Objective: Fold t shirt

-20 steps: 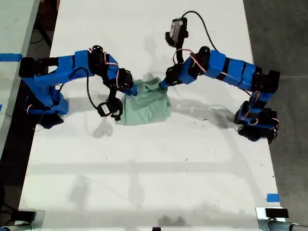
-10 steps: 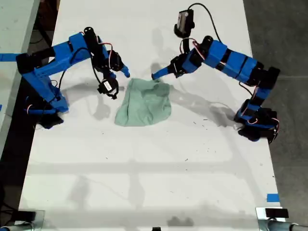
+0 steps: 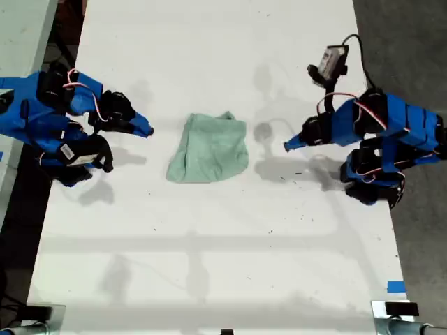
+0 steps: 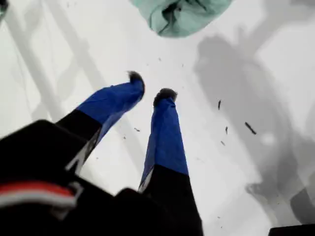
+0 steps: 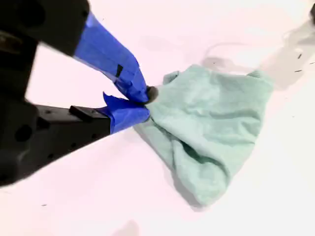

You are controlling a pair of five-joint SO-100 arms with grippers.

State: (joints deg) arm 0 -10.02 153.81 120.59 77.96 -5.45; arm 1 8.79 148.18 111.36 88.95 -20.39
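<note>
The t shirt [image 3: 209,149] is soft, matt mint-green cloth, creased and rumpled. It lies on a smooth white table [image 3: 209,265] with a dull sheen, flecked with dark specks. My first gripper [image 4: 148,93] has blue plastic fingers.

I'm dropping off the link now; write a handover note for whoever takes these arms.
My first gripper: open, empty, at the exterior view's right, clear of the t shirt.
My second gripper: shut, empty, at that view's left, also clear of it.
T shirt: a compact, wrinkled bundle in the middle of the table.
Done: it looks roughly folded over.
Left: probably check the fold and tidy it.
</note>
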